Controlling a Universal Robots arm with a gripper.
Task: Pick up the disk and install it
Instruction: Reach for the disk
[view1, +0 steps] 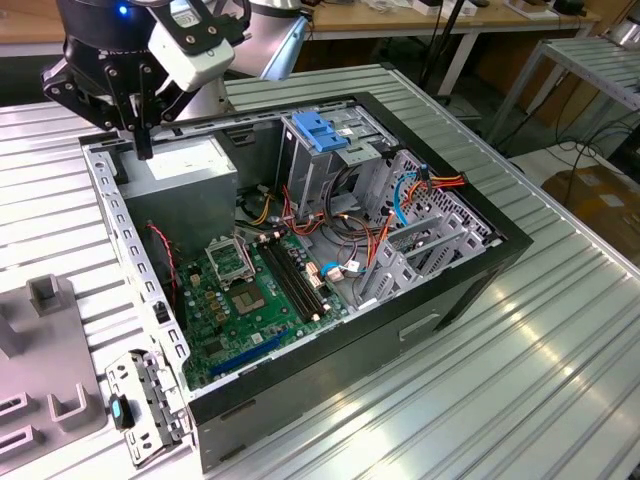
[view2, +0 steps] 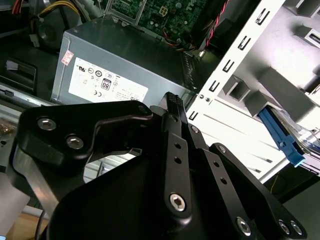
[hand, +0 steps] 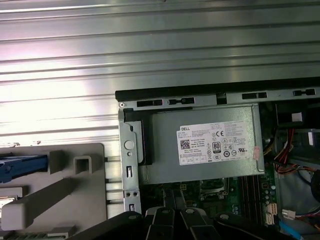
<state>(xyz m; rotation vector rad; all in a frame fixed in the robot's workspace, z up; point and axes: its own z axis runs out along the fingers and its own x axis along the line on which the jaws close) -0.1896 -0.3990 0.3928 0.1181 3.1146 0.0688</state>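
1. Exterior view: the fingers look pressed together and empty. The gripper hangs at upper left, above the power supply.
2. Second wrist view: the disk, blue-railed, rests in the grey fixture outside the case, well apart from the gripper.
3. First wrist view: the disk's blue rail lies on that fixture. I'd judge a clean pick needs the fingers spread, square to the rails.

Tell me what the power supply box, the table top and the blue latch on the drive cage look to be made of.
Power supply box: sheet metal with a dull grey finish; it shows folded edges and soft reflections.
Table top: ribbed metal, likely aluminium; it gives bright, streaky glare.
Blue latch: probably moulded plastic; the colour is even and saturated, with a matte sheen.
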